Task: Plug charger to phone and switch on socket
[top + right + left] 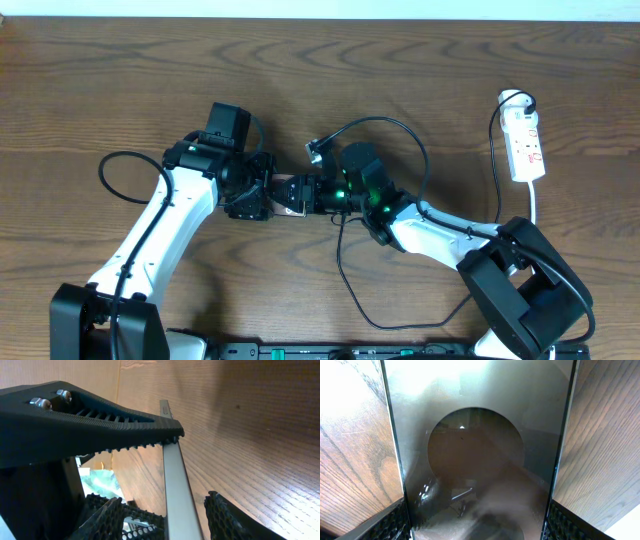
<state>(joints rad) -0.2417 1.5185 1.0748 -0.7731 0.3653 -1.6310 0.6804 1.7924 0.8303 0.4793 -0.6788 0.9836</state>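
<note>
The phone (288,192) is held up above the table between my two grippers, mostly hidden by them. My left gripper (262,195) is shut on it. In the left wrist view the phone's glossy grey face (480,435) fills the frame, with the gripper's (477,527) fingers pressed on both long edges. My right gripper (303,195) is open and straddles the phone's thin edge (172,480). Its jaws (170,520) have the left finger close against the phone and the right finger apart from it. The charger's thin black cable (348,275) loops toward the front of the table. Its plug tip is hidden.
The white socket (526,145) with red markings lies at the far right, a white plug at its top end and a white lead running down behind the right arm. The left arm's thick black cable (105,175) loops at the left.
</note>
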